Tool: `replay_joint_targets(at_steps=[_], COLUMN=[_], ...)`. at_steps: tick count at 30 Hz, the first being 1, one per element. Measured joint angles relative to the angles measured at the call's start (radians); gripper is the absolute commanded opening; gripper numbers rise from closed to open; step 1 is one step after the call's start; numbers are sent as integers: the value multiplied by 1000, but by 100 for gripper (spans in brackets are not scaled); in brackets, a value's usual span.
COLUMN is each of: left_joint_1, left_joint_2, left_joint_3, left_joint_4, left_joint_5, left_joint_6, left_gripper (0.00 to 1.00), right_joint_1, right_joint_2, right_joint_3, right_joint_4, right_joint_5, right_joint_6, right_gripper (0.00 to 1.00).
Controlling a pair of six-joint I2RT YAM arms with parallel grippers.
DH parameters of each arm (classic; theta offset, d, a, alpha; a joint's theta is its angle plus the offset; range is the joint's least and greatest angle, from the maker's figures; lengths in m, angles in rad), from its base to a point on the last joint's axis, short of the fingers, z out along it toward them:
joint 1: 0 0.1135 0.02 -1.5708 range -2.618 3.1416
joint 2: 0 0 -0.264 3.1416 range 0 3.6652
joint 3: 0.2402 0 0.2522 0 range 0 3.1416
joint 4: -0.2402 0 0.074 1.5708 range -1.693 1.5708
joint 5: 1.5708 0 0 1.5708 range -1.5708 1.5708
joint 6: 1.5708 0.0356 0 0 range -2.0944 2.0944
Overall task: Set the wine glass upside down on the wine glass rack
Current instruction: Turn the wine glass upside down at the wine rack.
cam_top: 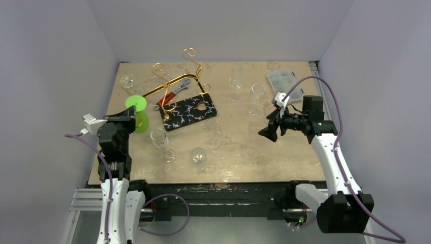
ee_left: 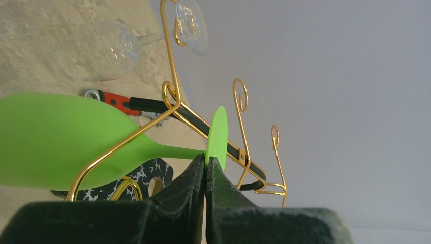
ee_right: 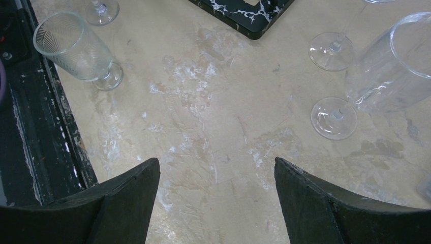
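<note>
While left hand [ee_left: 206, 163] pinches wine glass [ee_left: 66, 137] | rack [ee_left: 172, 99] crosses bowl | right hand [ee_right: 216, 168] released

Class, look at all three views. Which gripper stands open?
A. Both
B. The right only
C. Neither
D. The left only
B: the right gripper has its fingers wide apart with nothing between them, while the left gripper is shut on the foot of the green glass.
</note>
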Motion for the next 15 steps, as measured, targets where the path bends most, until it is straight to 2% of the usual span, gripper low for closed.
replay_joint_targets(at_steps=[15], left_joint_1=[18], left_joint_2=[-58], left_joint_3=[0], left_joint_4=[-49], left_joint_5=[-12], left_joint_6=[-1], left_gripper=[0], right_joint_1=[0], right_joint_2=[0], right_joint_3=[0], right_joint_4=[-7], right_joint_5=[0], right_joint_6=[-8], right_gripper=[80])
